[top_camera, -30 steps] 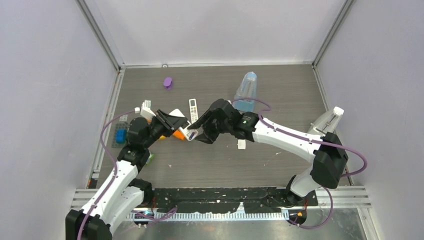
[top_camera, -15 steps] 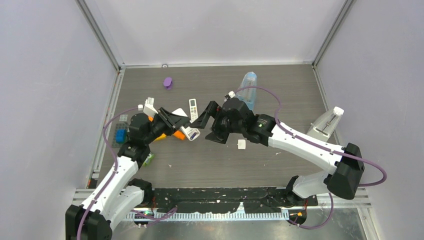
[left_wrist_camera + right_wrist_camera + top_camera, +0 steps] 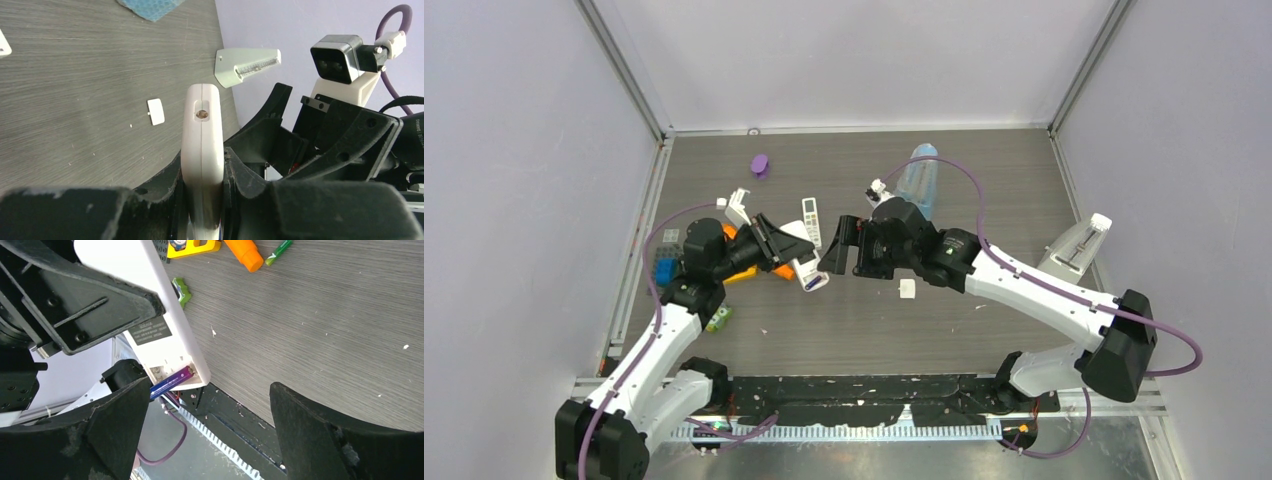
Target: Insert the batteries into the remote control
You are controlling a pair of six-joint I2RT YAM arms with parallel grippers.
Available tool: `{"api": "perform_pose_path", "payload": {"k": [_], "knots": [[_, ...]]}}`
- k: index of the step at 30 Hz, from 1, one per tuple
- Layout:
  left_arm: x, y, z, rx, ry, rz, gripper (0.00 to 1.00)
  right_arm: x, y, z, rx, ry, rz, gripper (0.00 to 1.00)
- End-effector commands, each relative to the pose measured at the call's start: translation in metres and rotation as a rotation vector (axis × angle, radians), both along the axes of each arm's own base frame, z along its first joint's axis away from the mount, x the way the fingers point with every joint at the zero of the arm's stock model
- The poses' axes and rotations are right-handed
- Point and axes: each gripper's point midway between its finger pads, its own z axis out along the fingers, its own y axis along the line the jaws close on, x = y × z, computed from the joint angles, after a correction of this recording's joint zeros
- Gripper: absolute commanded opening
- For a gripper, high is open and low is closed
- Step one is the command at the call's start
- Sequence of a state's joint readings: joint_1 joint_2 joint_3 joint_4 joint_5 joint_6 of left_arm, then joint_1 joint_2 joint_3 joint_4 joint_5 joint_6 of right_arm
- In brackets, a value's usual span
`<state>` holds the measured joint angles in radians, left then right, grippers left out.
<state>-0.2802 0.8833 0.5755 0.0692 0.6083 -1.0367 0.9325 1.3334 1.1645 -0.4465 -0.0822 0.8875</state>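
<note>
My left gripper is shut on a white remote control and holds it off the table, its open end toward the right arm. In the left wrist view the remote stands edge-on between the jaws of that gripper. In the right wrist view the remote's open compartment holds a purple battery. My right gripper is open, just short of that end, with nothing between its fingers; in the top view it is slightly right of the remote. A thin green cylinder, perhaps a battery, lies on the table.
A second white remote lies behind the grippers. A small white cover piece lies to the right. An orange marker, a blue block, a purple object, a clear bottle and a white gauge are around.
My right gripper has opened wide and drawn back to the right from the remote's end. The left gripper has shifted the remote slightly right and toward the front.
</note>
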Motion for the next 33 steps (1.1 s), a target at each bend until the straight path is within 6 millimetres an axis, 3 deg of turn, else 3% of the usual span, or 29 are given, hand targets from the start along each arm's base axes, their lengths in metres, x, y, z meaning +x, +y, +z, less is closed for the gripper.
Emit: {"api": "perform_pose_path", "payload": {"k": [1,12,22,28,33], "knots": [[-0.005,-0.006,0.025,-0.020,-0.087,-0.066,0.00,0.007,0.001,0.006,-0.018,-0.048,0.002,0.92],[-0.002,-0.009,0.024,-0.037,-0.067,-0.073,0.00,0.002,0.011,-0.012,-0.059,-0.030,0.060,0.85],[0.003,-0.009,0.021,-0.037,-0.048,-0.061,0.00,-0.003,0.004,-0.025,-0.083,0.002,0.039,0.79],[0.002,-0.009,0.021,-0.037,-0.047,-0.064,0.00,0.002,0.001,-0.017,-0.076,-0.018,0.008,0.81],[0.001,-0.009,0.017,-0.027,-0.032,-0.070,0.00,0.004,0.003,0.002,-0.045,-0.047,0.013,0.92]]}}
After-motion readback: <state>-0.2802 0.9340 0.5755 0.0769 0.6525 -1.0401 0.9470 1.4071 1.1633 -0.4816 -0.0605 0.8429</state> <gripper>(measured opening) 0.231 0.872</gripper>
